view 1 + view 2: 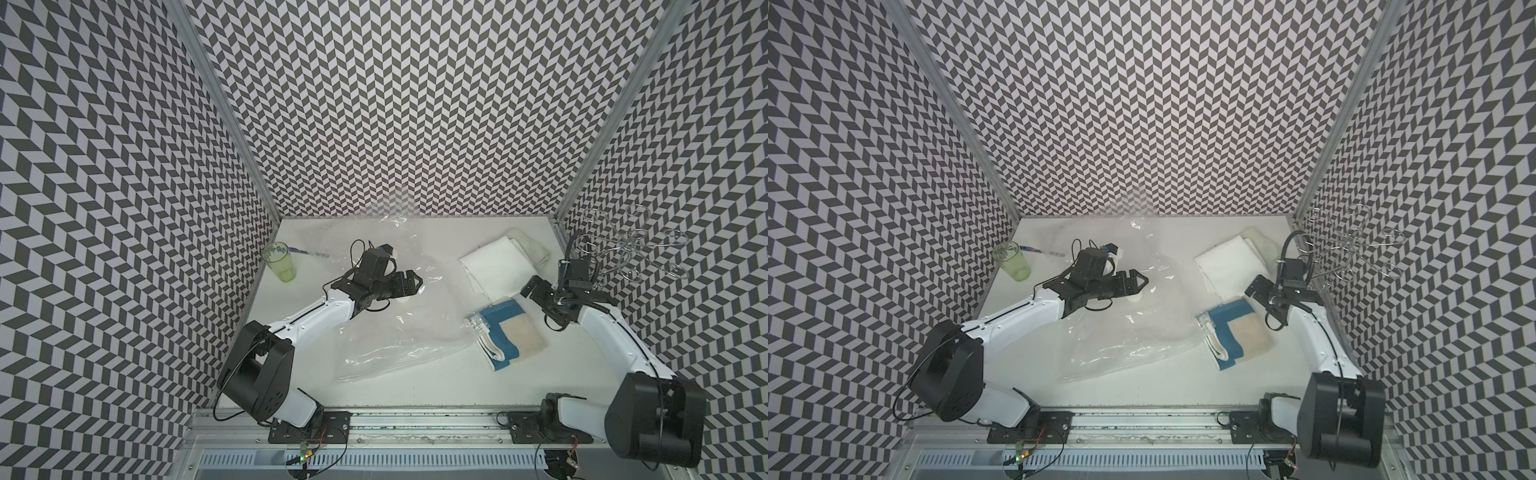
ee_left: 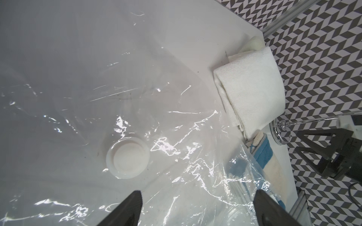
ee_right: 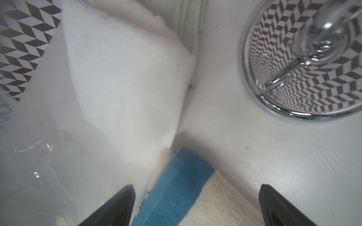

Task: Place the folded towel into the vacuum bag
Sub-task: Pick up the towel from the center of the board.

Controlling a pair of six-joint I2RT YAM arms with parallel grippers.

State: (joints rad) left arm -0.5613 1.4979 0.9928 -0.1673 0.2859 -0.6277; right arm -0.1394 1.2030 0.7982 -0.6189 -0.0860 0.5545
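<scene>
Task at an early stage: nothing is held, and no towel is clearly bagged.

The vacuum bag [image 1: 415, 332] lies flat and crinkled across the middle of the table [image 1: 316, 361], running from the far edge towards the near edge. Its round white valve cap [image 2: 128, 157] faces up. The left gripper [image 1: 417, 279] hangs well above the plastic beside the cap, jaws wide apart and gripping nothing.

Two towels sit outside the bag's main body. The blue-and-cream folded towel [image 1: 515, 332] lies near the right edge, and a corner of the bag overlaps its end nearest the table's middle. You cannot tell from these views whether that end has entered the mouth or merely lies under the film. A white folded towel [image 1: 494, 266] rests towards the far right corner, touching the blue-and-cream one.

The right gripper [image 1: 532, 289] hovers over the far end of the blue-and-cream towel, jaws spread and empty, so that is probably the towel you are meant to bag.

Still to do, by this reading: grasp the towel, hold the bag's mouth open, and slide the towel fully inside.
</scene>
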